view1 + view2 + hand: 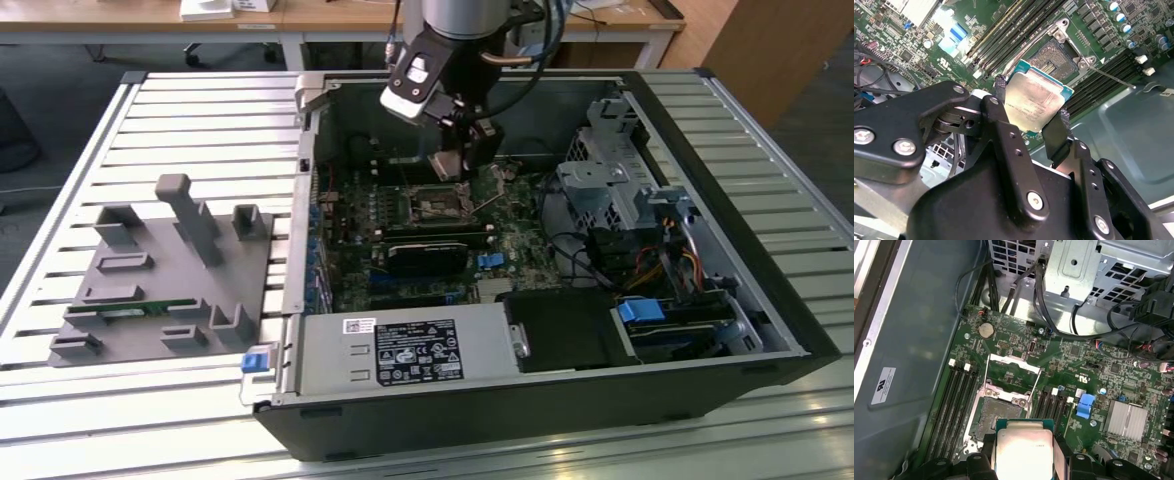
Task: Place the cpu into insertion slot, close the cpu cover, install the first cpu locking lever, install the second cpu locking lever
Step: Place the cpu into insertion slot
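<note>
Inside the open case (747, 300), which lies on the half of the bench (80, 150) toward the exterior view's right, I have the arm reaching down over the green board (1074, 370). The end effector (1031, 102) is clamped on the cpu (1036, 102). In the second wrist view, one black finger (1000, 92) presses one edge of the chip and the other finger presses the opposite edge. The chip's dull metal face is turned toward the camera and it sits at a tilt.

The cpu hangs in the air, clear of the board, just short of the slot (1053, 57). In the first wrist view the chip (1021, 450) covers the near rim of the slot (994, 415), and the rest of the dark contact field is bare. In the exterior view the end effector (454, 165) hangs just above the slot (434, 205), near the case's far wall.

The cover (1014, 364) is swung open off the slot, hinged at the slot's edge toward the drive cage (1104, 270). A thin lever (1114, 77) runs out from one slot corner across the black memory slots (1104, 82).

Toward the bench edge at the exterior view's left, close beside the case, lies a grey fixture plate (174, 270) with upright blocks.
</note>
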